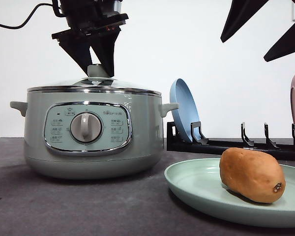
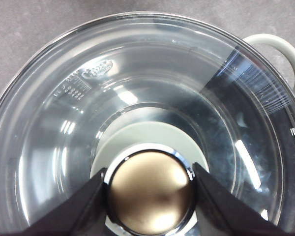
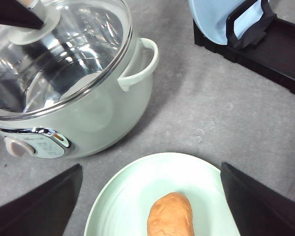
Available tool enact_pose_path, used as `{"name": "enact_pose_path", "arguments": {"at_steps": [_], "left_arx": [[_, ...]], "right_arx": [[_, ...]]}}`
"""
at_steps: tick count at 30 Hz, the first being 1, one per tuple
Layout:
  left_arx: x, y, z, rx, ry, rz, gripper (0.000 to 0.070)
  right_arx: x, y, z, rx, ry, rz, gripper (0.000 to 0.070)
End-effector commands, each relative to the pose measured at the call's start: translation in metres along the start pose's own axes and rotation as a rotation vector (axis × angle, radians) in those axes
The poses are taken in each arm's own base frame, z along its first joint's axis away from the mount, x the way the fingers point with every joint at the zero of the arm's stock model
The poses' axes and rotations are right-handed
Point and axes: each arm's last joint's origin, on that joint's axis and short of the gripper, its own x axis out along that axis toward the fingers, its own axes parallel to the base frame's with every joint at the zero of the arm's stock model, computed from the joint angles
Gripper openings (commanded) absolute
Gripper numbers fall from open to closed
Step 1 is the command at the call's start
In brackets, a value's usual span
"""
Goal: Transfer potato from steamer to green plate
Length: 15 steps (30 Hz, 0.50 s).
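The potato (image 1: 252, 175) already lies on the green plate (image 1: 196, 187). The left pincer (image 2: 150, 194) is clamped on the steamer (image 1: 91, 132) lid's knob (image 2: 150, 194); the right pincer (image 3: 150, 206) hangs spread apart above the plate, so little seems left.

Steamer (image 1: 91, 132) sitting on the left of the table (image 1: 88, 206), lid (image 1: 94, 84) on top. Left gripper (image 1: 99, 69) right over the lid, fingers either side of its knob (image 2: 151, 191). Plate (image 1: 196, 189) front right, just beside the steamer, potato (image 1: 252, 174) lying on it toward the right side. Dish rack (image 1: 236, 145) behind the plate, another plate (image 1: 186, 110) standing upright in its leftmost slot, close by the steamer's right handle (image 1: 168, 108). Right gripper (image 3: 150, 196) up above the potato plate, spread wide.
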Motion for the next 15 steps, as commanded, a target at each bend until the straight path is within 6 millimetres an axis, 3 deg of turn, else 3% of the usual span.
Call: {"name": "enact_pose_path", "arguments": {"at_steps": [1,3,5,10,11,15], "left_arx": [[0.02,-0.006,0.002,0.05,0.05,0.012,0.0002],[0.02,-0.007,0.002,0.049,0.052,0.01,0.001],[0.02,-0.008,0.001,0.041,0.054,0.009,0.0073],[0.018,-0.008,0.002,0.03,0.049,0.01,0.0422],[0.016,-0.008,0.002,0.03,0.044,0.01,0.0464],[0.001,-0.008,0.003,0.029,-0.004,0.016,0.0487]], "right_arx": [[-0.001,0.002,0.004,-0.015,-0.013,0.01,0.0567],[-0.001,0.002,0.004,-0.015,-0.013,0.01,0.0567],[-0.001,0.003,0.004,-0.015,-0.012,0.011,0.0567],[-0.001,0.003,0.004,-0.015,-0.012,0.012,0.0567],[-0.001,0.003,0.004,-0.015,-0.012,0.012,0.0567],[-0.001,0.003,0.004,-0.016,-0.012,0.012,0.0567]]}}
